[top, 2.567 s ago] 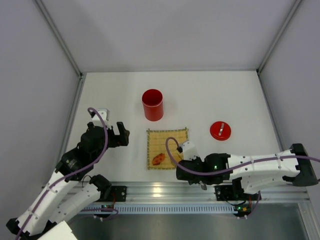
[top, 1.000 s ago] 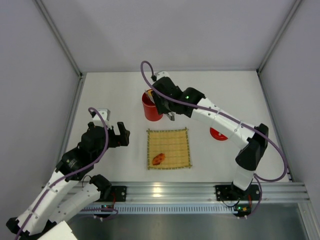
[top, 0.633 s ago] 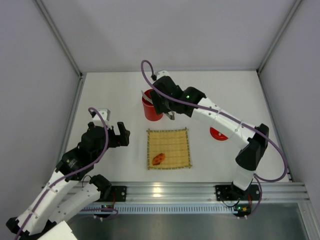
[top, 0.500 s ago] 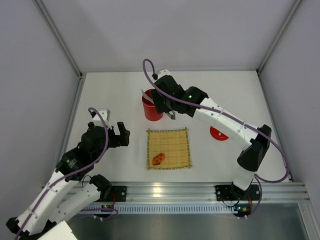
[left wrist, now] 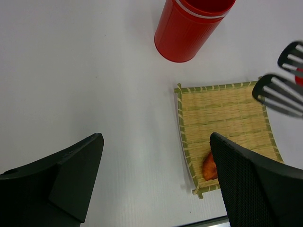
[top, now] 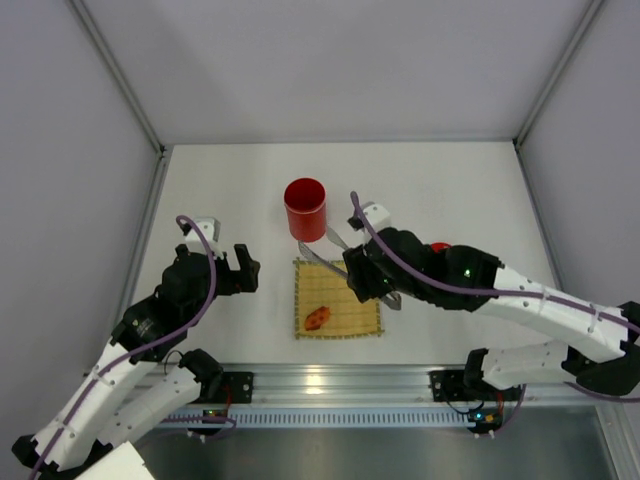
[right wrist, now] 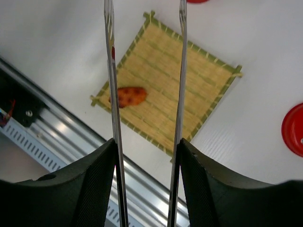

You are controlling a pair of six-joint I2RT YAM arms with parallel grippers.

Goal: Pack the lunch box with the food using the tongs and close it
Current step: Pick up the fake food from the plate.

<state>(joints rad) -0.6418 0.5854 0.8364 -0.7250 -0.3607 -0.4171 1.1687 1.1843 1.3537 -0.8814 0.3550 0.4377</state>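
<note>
The red lunch box [top: 305, 208] stands upright and lidless behind the bamboo mat [top: 338, 298]. One red-orange food piece [top: 318, 317] lies on the mat's near left corner. My right gripper [top: 362, 272] hovers over the mat's right side, shut on the silver tongs [right wrist: 181, 71]. Their two arms are spread, with nothing between the tips. In the right wrist view the food piece [right wrist: 128, 96] sits just beside the left tong arm. The red lid [right wrist: 294, 130] lies right of the mat, mostly hidden under my arm in the top view. My left gripper [left wrist: 156, 179] is open and empty, left of the mat.
An aluminium rail [top: 330, 385] runs along the table's near edge, just below the mat. Grey walls close in the left, right and far sides. The left arm rests at the table's left side.
My right arm has drawn back from above the lunch box to above the mat, carrying the tongs. The left arm has not moved.
</note>
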